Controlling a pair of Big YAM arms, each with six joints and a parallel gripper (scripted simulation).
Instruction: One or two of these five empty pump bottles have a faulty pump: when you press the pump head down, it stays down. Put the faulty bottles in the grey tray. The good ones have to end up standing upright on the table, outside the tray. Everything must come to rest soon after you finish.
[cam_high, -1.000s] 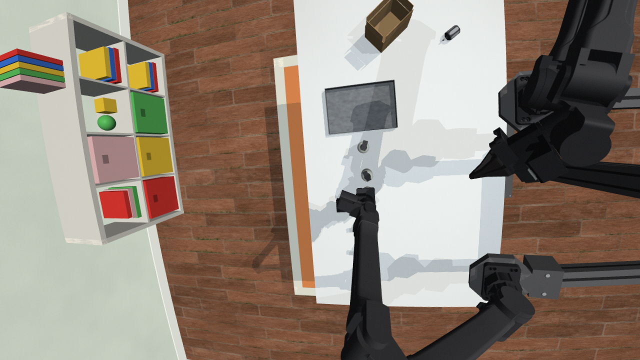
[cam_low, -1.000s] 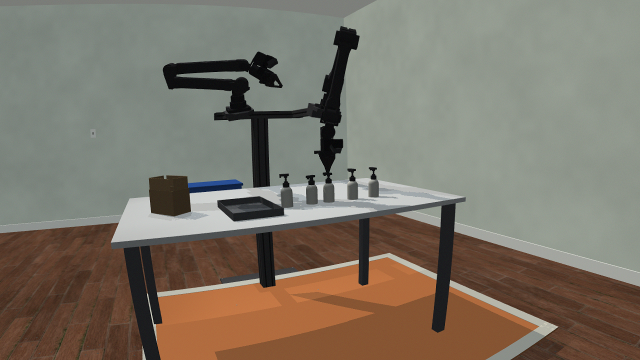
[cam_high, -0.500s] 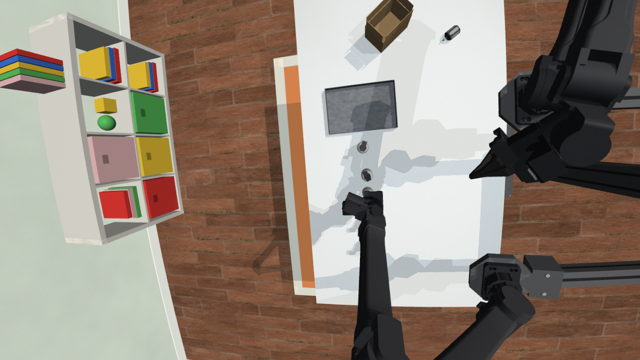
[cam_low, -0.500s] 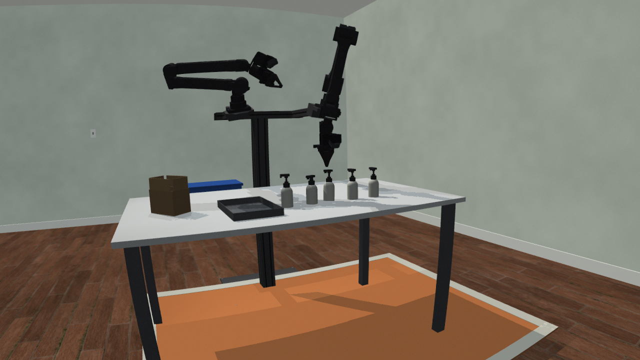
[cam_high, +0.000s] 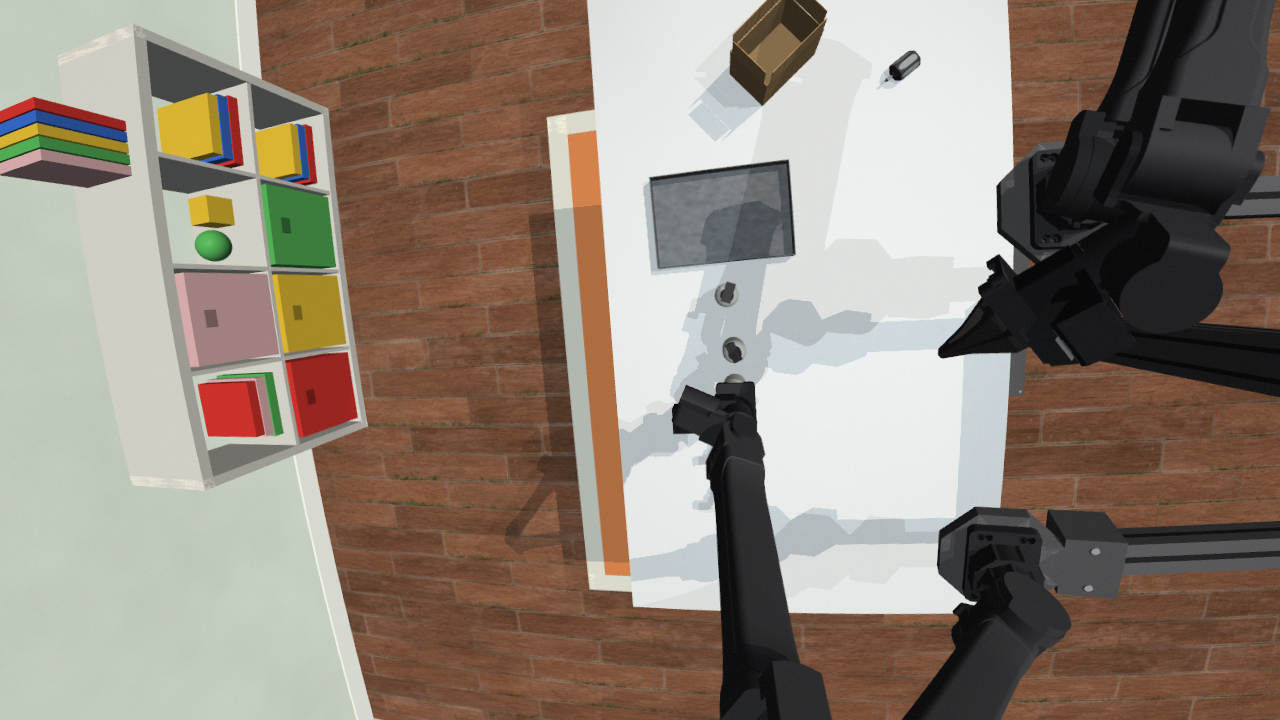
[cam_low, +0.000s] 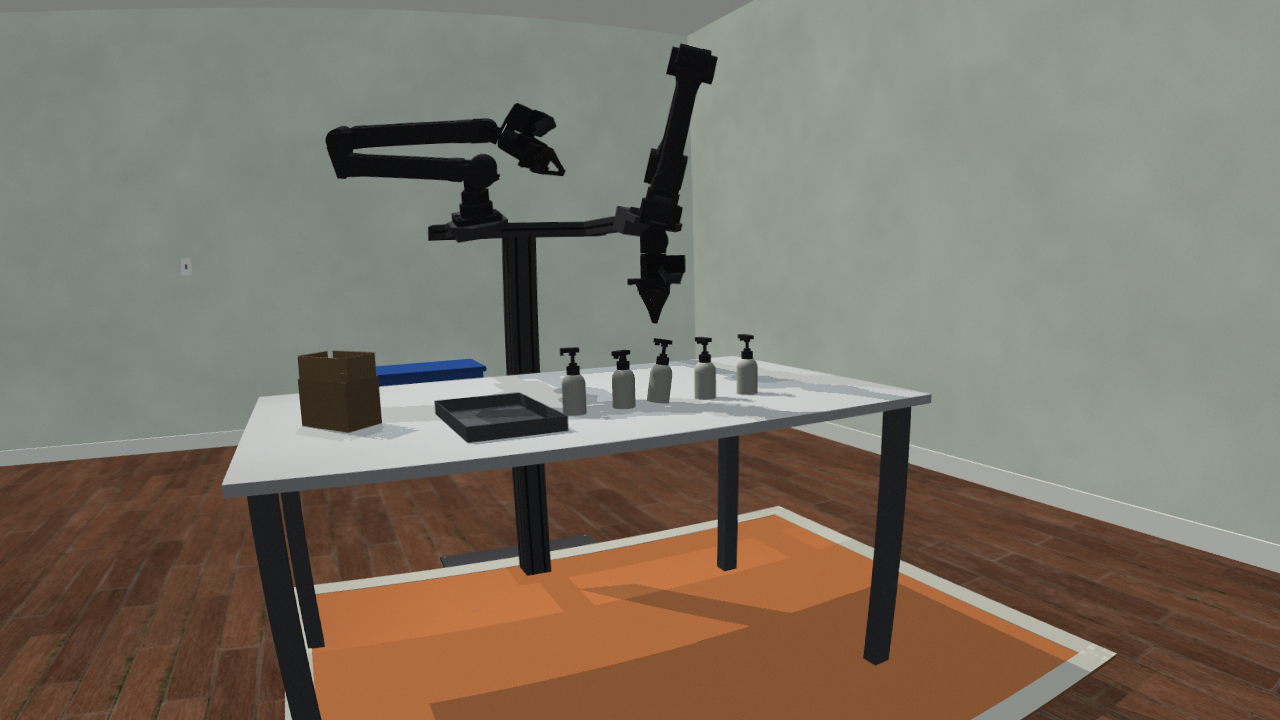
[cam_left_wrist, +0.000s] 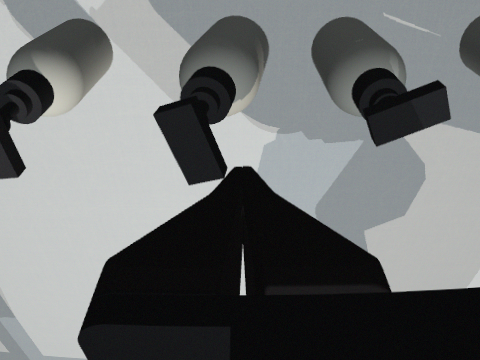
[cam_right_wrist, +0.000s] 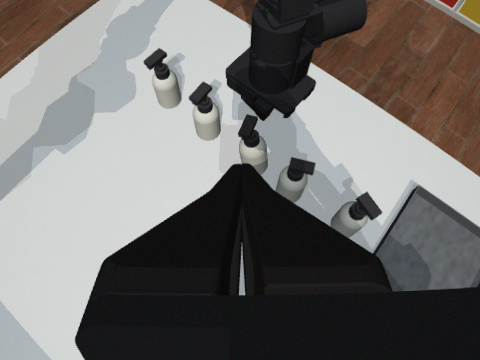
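Observation:
Five grey pump bottles with black pump heads stand in a row on the white table, beside the grey tray (cam_low: 501, 416). They are, from the tray outward, the first (cam_low: 572, 383), second (cam_low: 622, 383), middle (cam_low: 660, 376), fourth (cam_low: 704, 371) and last (cam_low: 746, 367). My left gripper (cam_low: 656, 313) is shut and empty, pointing down a little above the middle bottle's pump head (cam_left_wrist: 190, 140), not touching it. In the left wrist view its tip (cam_left_wrist: 242, 170) sits just below that head. My right gripper (cam_low: 553, 166) is shut and empty, held high near the mast. The tray (cam_high: 721, 214) is empty.
An open brown cardboard box (cam_low: 338, 389) stands at the far end of the table beyond the tray. A small dark cylinder (cam_high: 904, 65) lies near the box. A shelf unit (cam_high: 223, 259) with coloured blocks stands off the table.

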